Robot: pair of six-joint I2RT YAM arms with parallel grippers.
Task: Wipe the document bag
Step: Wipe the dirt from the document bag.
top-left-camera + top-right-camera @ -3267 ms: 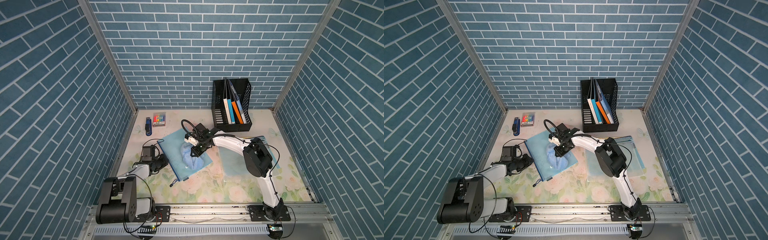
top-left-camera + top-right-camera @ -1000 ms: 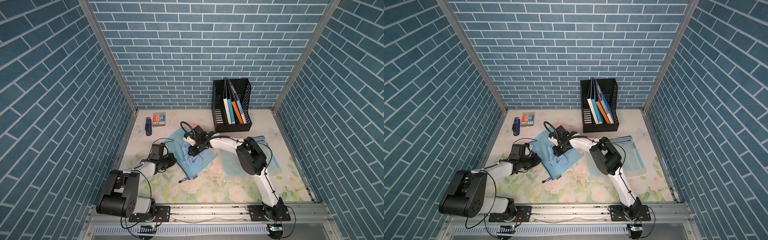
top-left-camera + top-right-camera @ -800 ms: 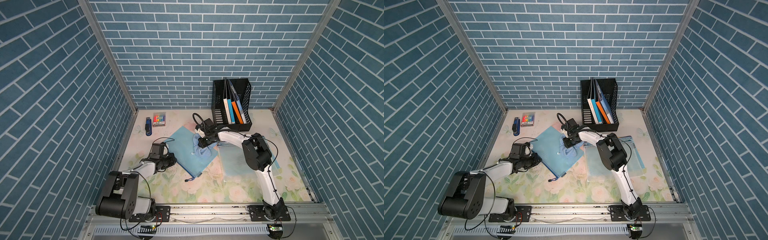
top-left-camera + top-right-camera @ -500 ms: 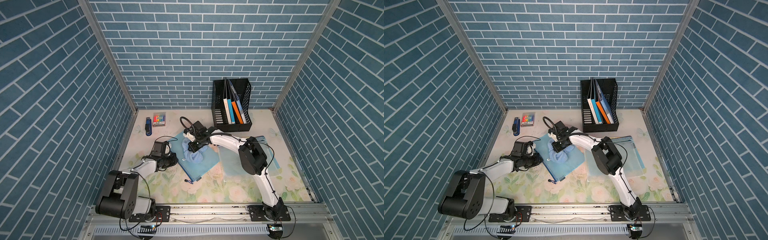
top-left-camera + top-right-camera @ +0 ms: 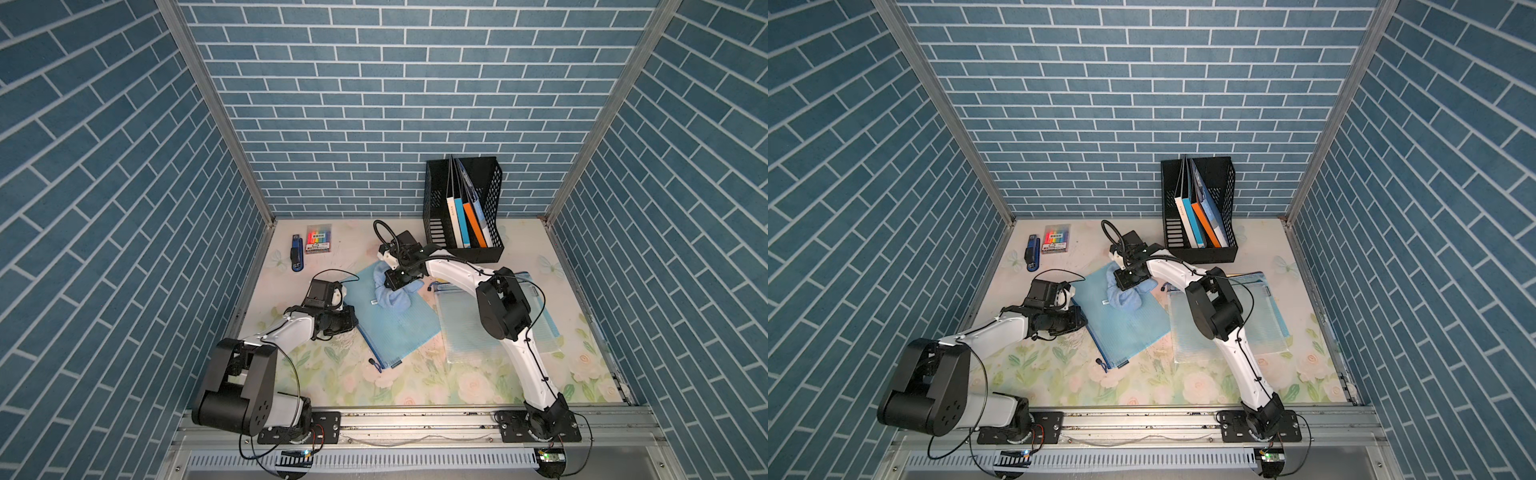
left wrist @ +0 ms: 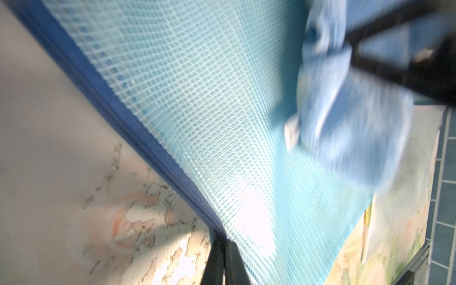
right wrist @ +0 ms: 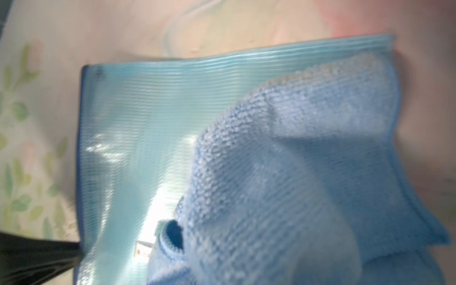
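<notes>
Stapler [image 5: 296, 259]: far-left corner of the table [image 5: 415, 386], close to the left wall, well apart from the bag.
Marker pack [image 5: 318, 241]: just beside the stapler, nearer the back wall.
Left jaws: together, pinched on the bag's dark-blue zip edge, low on the table.
Document bag [image 5: 390, 328]: flat and skewed, left of centre; zip edge faces your left arm, zip pull [image 5: 372, 362] at the near corner.
Cloth [image 5: 392, 297]: bunched on the bag's far corner, partly past its far edge.
Right jaws: clamped on the cloth.
Open room: you have bare table in front of the bag's near corner.
Mesh pouch [image 5: 465, 345]: its left edge is just beside the bag's right corner; overlap cannot be told.
File rack [image 5: 434, 232]: at the back wall, right of centre.
</notes>
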